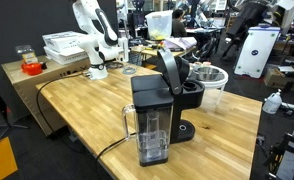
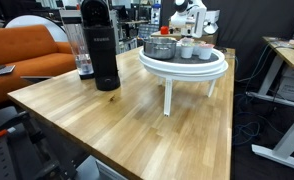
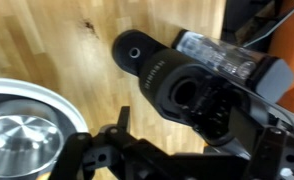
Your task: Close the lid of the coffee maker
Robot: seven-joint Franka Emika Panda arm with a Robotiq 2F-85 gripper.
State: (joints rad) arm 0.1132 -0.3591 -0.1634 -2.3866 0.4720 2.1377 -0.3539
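Note:
The black coffee maker (image 1: 159, 105) stands mid-table on the wood, with its clear water tank (image 1: 150, 135) toward the camera. It also shows in the other exterior view (image 2: 104, 50). Its lid (image 1: 169, 68) is raised and tilted back over the brew head. In the wrist view I look down on the coffee maker (image 3: 152, 70), with its round drip base (image 3: 135, 52) and the open brew chamber (image 3: 187, 95). My gripper (image 3: 197, 128) hangs above the machine, apart from it, with its dark fingers spread open and empty. It is at the upper right of one exterior view.
A white round raised tray (image 1: 219, 72) with bowls and cups stands next to the machine, also seen in the other exterior view (image 2: 182, 63). A metal bowl (image 3: 17, 135) lies at the wrist view's lower left. A black cable (image 1: 72, 85) crosses the table. An orange sofa (image 2: 27, 50) stands beyond the table edge.

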